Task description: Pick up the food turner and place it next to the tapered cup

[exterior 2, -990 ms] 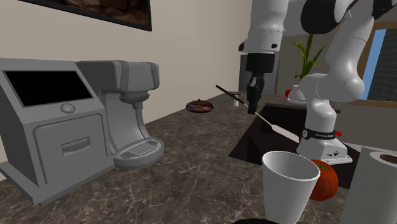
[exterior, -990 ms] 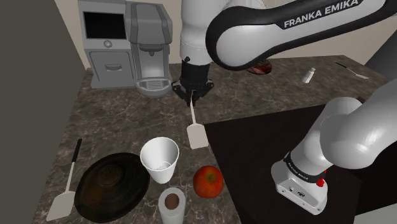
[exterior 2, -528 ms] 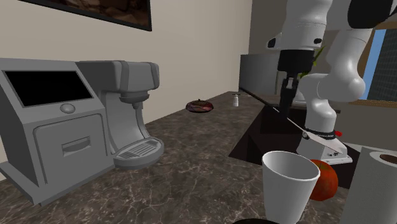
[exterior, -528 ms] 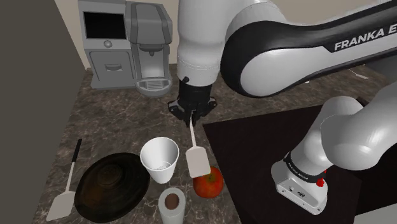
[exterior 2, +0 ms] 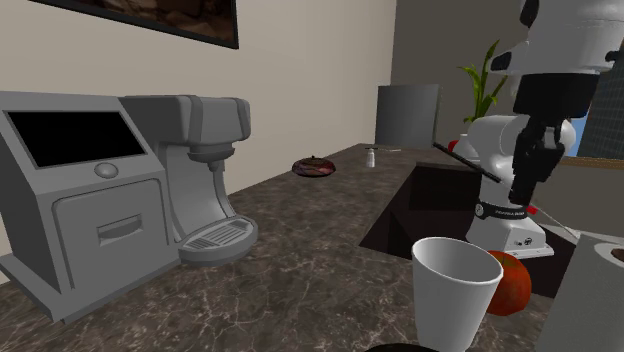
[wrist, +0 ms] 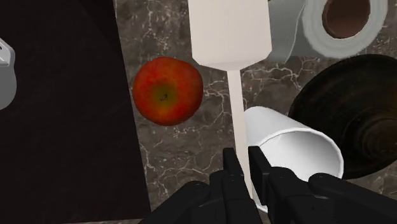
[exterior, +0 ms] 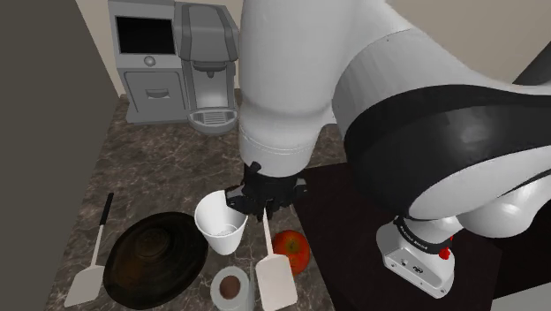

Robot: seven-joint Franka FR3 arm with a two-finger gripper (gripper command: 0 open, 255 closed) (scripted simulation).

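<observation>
Flat, even light covers the dark marbled stone countertop (exterior: 150, 159) in the shoulder view, where the glossy white arm shell (exterior: 291, 79) reads brightest and the black stand top (exterior: 344, 238) swallows detail. The second exterior view's cream wall (exterior 2: 300, 80) is softly lit. The wrist view is sharp edge to edge, the white flat-bladed food turner (wrist: 229, 28) bleached of shading, a faint sheen on the red apple (wrist: 168, 90).

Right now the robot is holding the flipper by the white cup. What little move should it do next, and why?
Probably lower it straight down. The gripper is shut on the food turner, held in the air right beside the white cup. Bare countertop shows between the cup and the apple, so setting it down there, then letting go, looks right.
</observation>
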